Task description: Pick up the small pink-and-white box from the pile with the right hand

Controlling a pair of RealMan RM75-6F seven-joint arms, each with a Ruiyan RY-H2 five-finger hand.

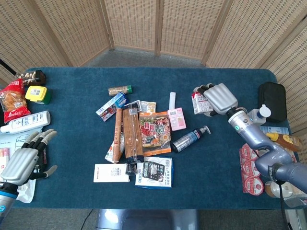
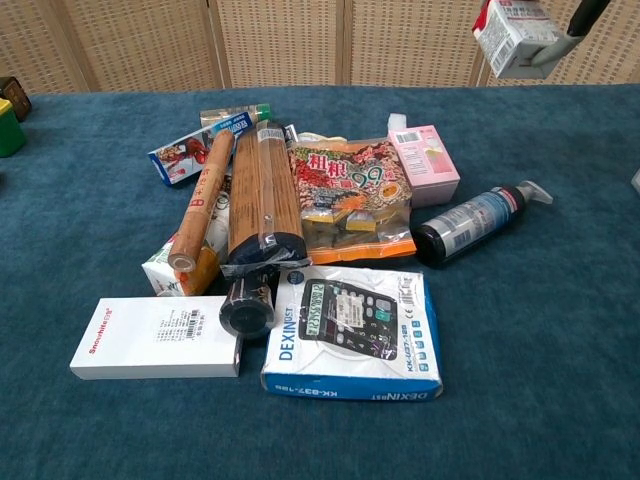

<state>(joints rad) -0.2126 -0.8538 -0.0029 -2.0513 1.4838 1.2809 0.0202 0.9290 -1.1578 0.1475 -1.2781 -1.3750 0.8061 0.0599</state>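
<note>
My right hand (image 1: pixel 219 98) grips the small pink-and-white box (image 1: pixel 200 103) and holds it in the air to the right of the pile. In the chest view the box (image 2: pixel 512 24) hangs at the top edge, with a finger (image 2: pixel 566 35) under it. A larger pink box (image 1: pixel 176 118) (image 2: pixel 425 158) still lies at the pile's right side, below and left of the held box. At the table's front left corner my left hand (image 1: pixel 23 162) rests with its fingers spread and nothing in it. The chest view does not show it.
A dark spray bottle (image 1: pixel 188 139) (image 2: pixel 470 222) lies flat on the blue cloth under the held box. The pile holds a bamboo roll (image 2: pixel 262 190), a snack bag (image 2: pixel 348 185), a calculator box (image 2: pixel 350 335) and a white box (image 2: pixel 155 338). A black case (image 1: pixel 272 100) and bottles crowd the right edge.
</note>
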